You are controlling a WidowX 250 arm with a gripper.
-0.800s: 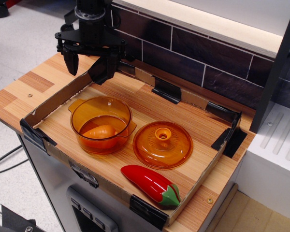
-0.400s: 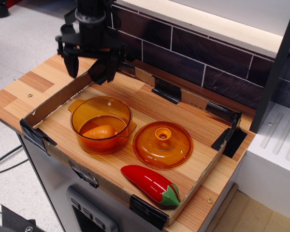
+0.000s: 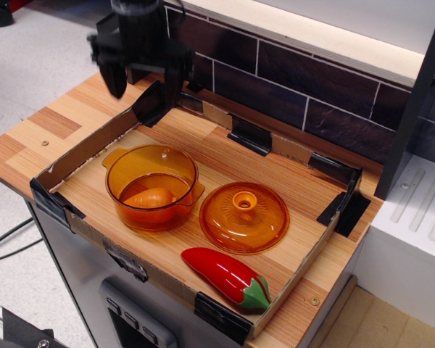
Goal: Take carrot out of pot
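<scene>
Approach phase: end effector above the rear-left corner, carrot not yet grasped.

The end effector (image 3: 143,80) hangs empty with its jaws spread apart, well apart from the pot (image 3: 151,186). The carrot (image 3: 150,197) lies on its side on the pot floor, lid (image 3: 244,216) already off beside it on the desk (image 3: 54,127). Recommended: centre over the carrot, align the jaws across its narrow width, descend clear of the pot walls, then close and lift straight up.

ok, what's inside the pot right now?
Only the carrot lies in the pot, on its side; lid is off, beside it. The floor under the carrot is hidden.
</scene>
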